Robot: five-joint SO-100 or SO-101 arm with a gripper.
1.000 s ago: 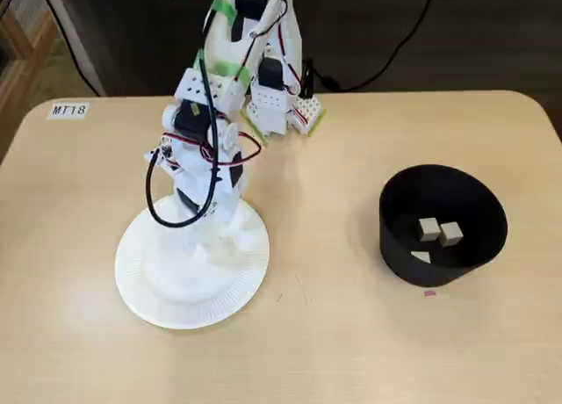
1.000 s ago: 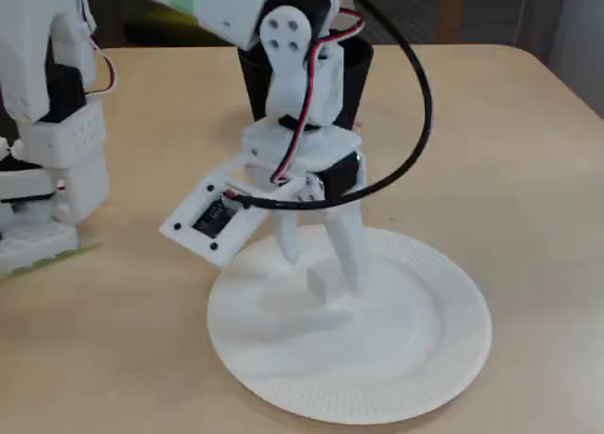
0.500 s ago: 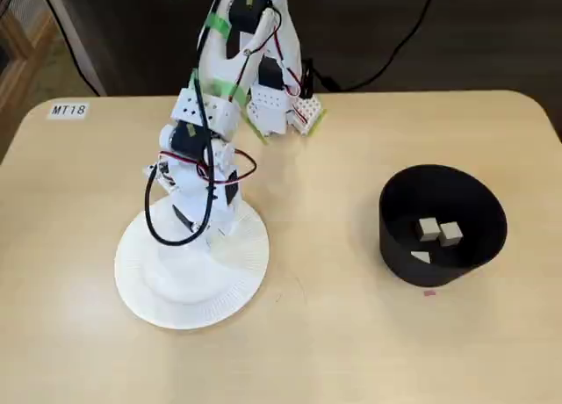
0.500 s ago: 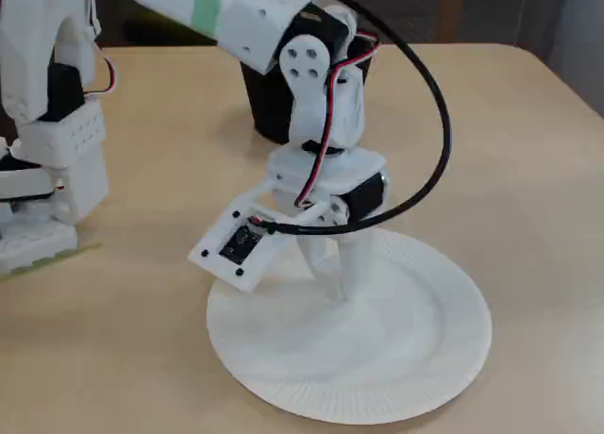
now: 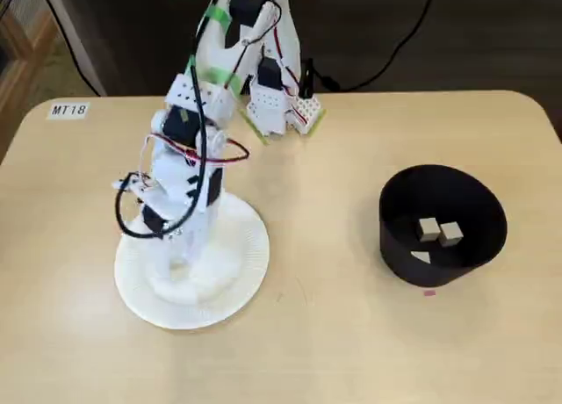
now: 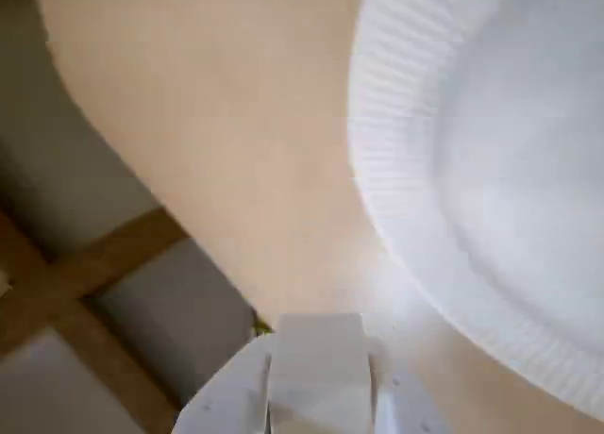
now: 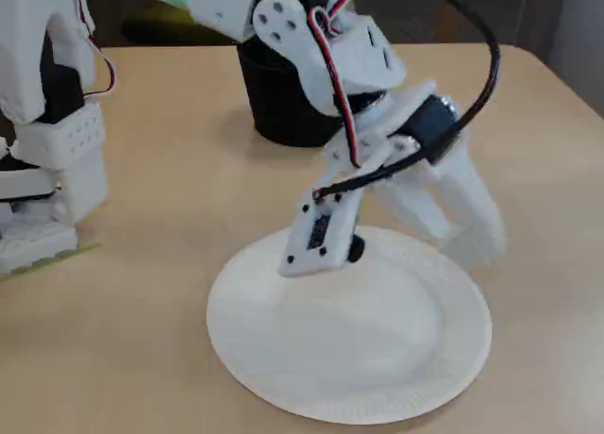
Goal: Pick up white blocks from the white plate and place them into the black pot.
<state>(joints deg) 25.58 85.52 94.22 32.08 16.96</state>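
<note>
My gripper (image 6: 316, 401) is shut on a white block (image 6: 316, 363), which fills the bottom centre of the wrist view between the two fingers. The gripper (image 7: 458, 245) hangs tilted just above the white plate (image 7: 359, 358), near its right rim in that fixed view. In the other fixed view the gripper (image 5: 176, 246) is over the left half of the plate (image 5: 237, 290). No block lies on the plate's bare surface (image 6: 491, 170). The black pot (image 5: 395, 246) stands at the right with two white blocks (image 5: 428, 229) (image 5: 451, 234) and a pale piece (image 5: 421, 257) inside. The pot (image 7: 274, 104) sits behind the arm.
The arm's base (image 5: 277, 105) is fixed at the table's far edge, with a black cable trailing behind it. A label reading MT18 (image 5: 68, 110) is stuck at the far left corner. A small pink mark (image 5: 429, 292) lies in front of the pot.
The gripper shut on the block that lay on the plate, then lifted and swung with it toward the plate's rim. The plate now shows no block.
</note>
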